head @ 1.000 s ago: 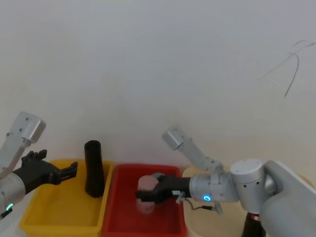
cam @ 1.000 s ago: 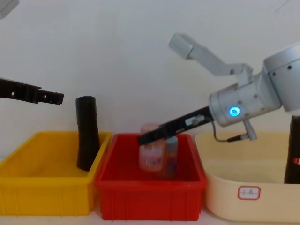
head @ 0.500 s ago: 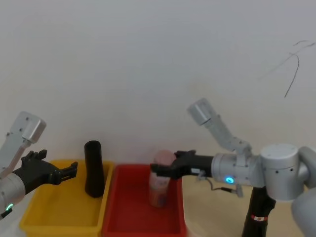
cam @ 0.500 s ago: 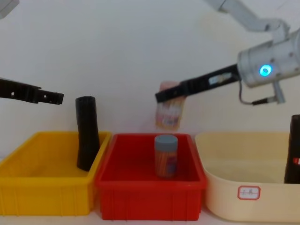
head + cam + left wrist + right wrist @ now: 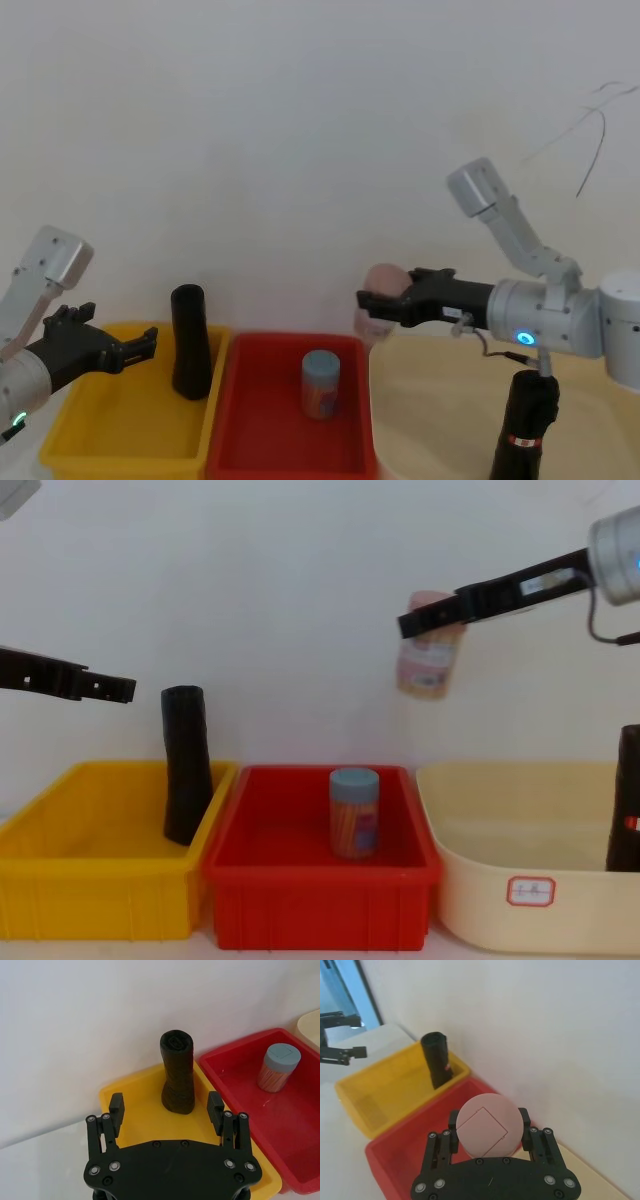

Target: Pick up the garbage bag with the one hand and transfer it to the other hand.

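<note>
A: While the right gripper hangs high between the red bin and the cream tub, what does it hold?
B: Its fingers clamp a pink-lidded jar.
A: And the left gripper?
B: Spread wide, holding nothing, above the yellow bin.
A: The garbage bag?
B: Upright in the cream tub, untouched.

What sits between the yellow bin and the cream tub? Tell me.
Chest view: the red bin stands between yellow bin and cream tub, a blue-lidded jar upright inside it.
</note>
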